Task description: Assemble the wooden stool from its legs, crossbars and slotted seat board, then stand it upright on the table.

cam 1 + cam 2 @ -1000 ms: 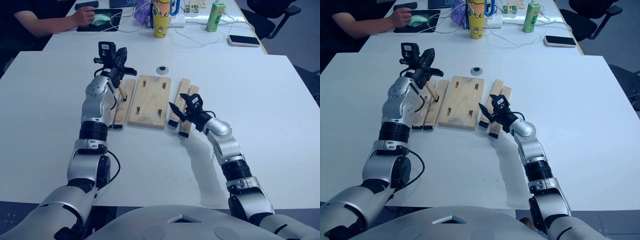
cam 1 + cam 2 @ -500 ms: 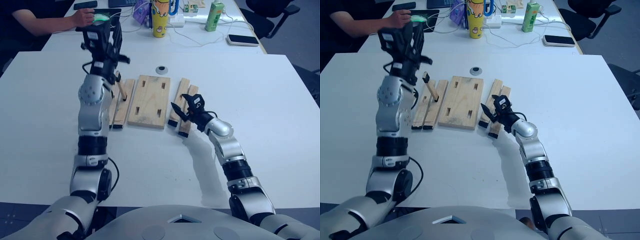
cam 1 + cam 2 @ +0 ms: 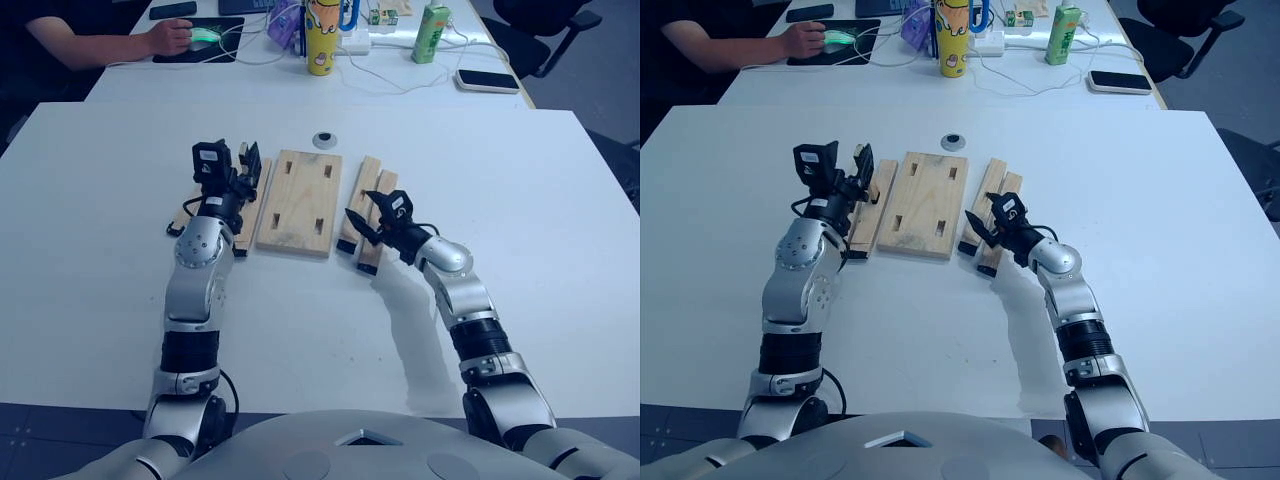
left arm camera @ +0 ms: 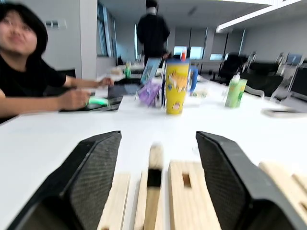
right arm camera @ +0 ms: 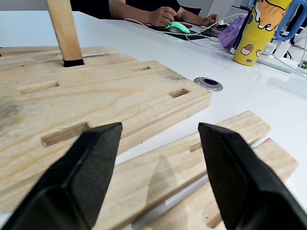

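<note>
A white table (image 3: 500,180): the slotted seat board (image 3: 298,202) lies flat, legs (image 3: 248,215) either side. The left gripper (image 4: 158,138), fingers apart, straddles a thin stick (image 4: 154,160); the right gripper (image 5: 159,127), fingers apart, hovers by the right legs (image 3: 368,178). Best centre the stick, then close squarely.

**White table with stool parts laid flat**

The white table (image 3: 520,200) carries the slotted seat board (image 3: 298,202), which lies flat near its middle. Just beside the board, on the robot's left, the left legs (image 3: 866,212) lie side by side. On the other side, the right legs (image 3: 366,175) lie flat, with a narrow gap between them. A small round disc (image 3: 324,139) sits beyond the board's far edge.
</note>
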Motion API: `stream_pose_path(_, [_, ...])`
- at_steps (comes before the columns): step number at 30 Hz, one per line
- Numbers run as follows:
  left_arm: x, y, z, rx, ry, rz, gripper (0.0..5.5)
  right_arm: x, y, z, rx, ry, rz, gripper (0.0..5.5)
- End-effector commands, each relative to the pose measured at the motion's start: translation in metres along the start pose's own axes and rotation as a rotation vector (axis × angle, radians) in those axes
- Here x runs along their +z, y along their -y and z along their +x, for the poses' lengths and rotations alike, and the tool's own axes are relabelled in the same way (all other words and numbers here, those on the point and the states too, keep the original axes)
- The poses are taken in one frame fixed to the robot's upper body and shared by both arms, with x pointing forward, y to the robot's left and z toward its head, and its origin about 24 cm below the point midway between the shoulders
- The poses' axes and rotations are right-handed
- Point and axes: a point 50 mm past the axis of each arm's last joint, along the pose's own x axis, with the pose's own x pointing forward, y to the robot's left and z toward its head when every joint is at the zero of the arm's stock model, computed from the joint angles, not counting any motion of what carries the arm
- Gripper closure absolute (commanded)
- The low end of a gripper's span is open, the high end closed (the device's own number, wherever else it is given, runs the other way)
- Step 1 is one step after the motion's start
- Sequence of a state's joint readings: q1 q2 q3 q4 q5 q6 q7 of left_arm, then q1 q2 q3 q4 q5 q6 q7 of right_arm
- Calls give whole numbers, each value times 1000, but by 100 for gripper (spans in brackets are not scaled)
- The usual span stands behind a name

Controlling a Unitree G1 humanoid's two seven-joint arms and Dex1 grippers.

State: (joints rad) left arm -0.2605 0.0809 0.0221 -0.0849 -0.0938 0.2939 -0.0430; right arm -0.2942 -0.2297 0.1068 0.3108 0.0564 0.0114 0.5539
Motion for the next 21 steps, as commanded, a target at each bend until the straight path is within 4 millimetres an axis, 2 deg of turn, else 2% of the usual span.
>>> stream_pose_path(1, [0,-1,13,13,-15,4,261,8,0,7,23,13,-11,254])
stream_pose_path(8, [-10,-3,21,7,-79,9,261,10,0,11,27,16,-11,254])
stream_pose_path(21, [-12,-1,22,-4,-107,41,449,7,-1,13,18,3,2,254])
